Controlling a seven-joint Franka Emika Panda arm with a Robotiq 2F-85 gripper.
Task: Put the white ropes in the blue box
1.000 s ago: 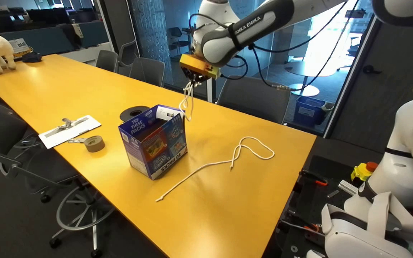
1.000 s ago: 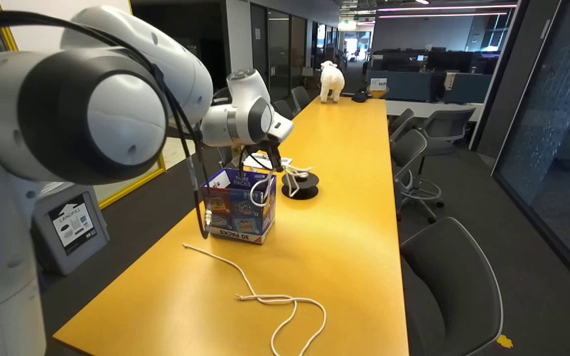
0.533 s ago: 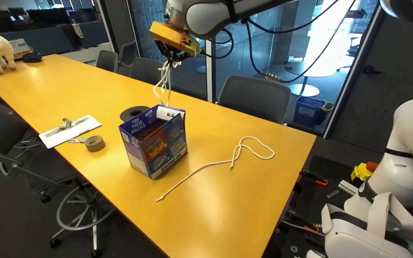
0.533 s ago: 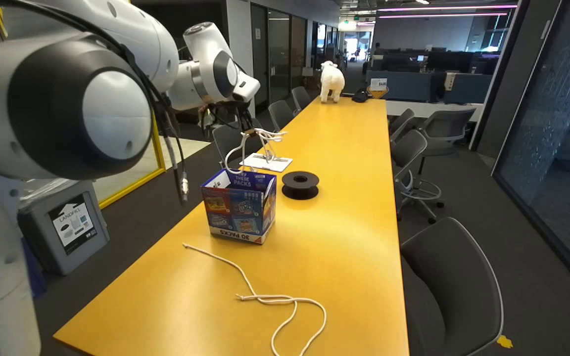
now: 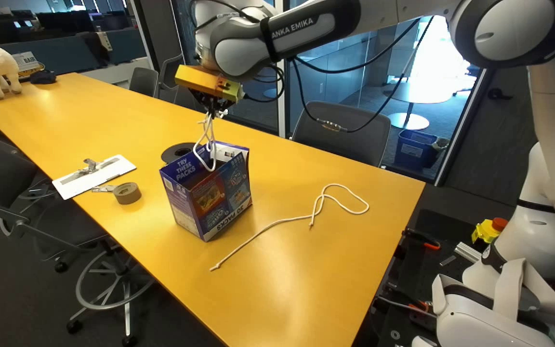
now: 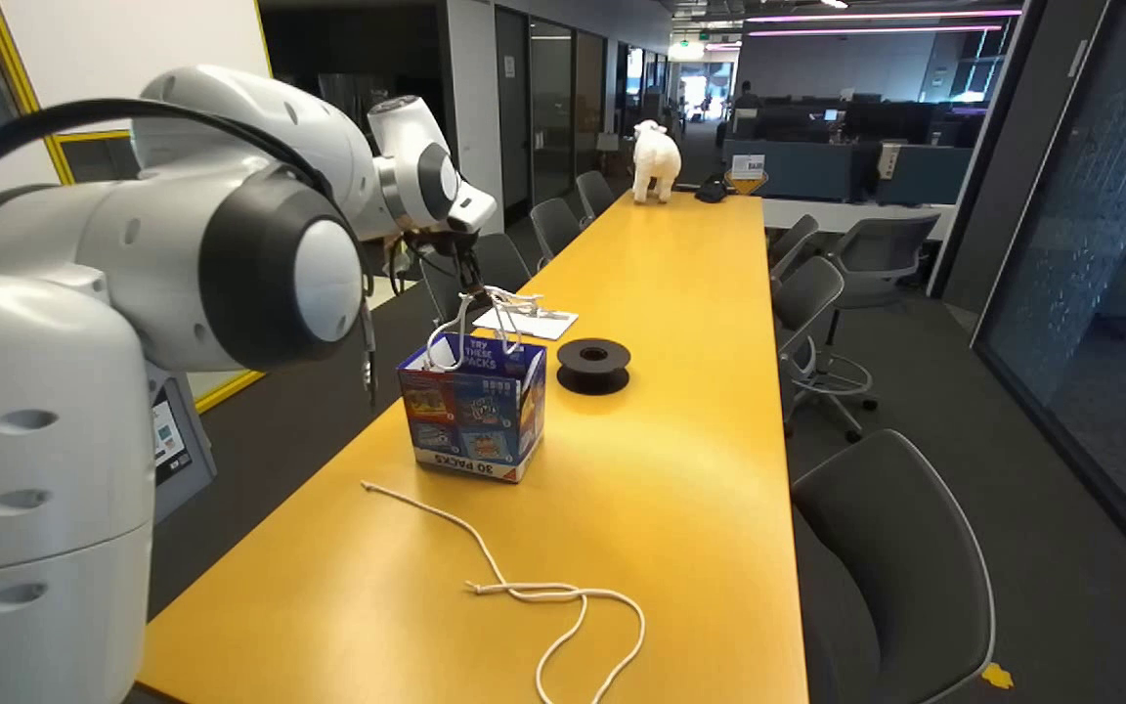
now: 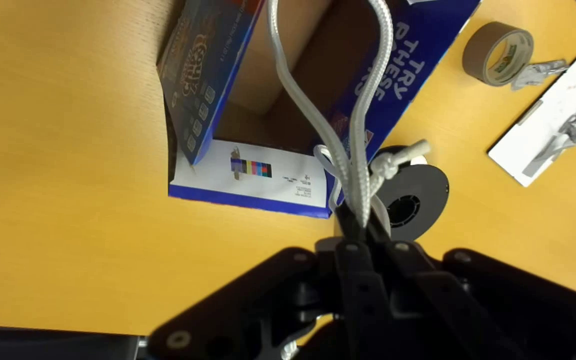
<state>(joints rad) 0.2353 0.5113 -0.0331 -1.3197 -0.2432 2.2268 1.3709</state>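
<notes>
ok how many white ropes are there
2. A held rope hangs from the gripper at the mouth of the box; a loose rope lies on the table. The inside of the box shows only partly, so more could be hidden.

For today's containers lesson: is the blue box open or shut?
Open: no lid covers the blue cardboard box; the wrist view shows its brown interior behind the hanging white rope.

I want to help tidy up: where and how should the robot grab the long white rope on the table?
Probably pinch the long, thin white rope at its crossing, with jaws coming straight down. It lies flat on the yellow table, leaving its top free, and catching two strands should leave less trailing than one end. The jaws must first drop the bunched white rope they hold.
</notes>
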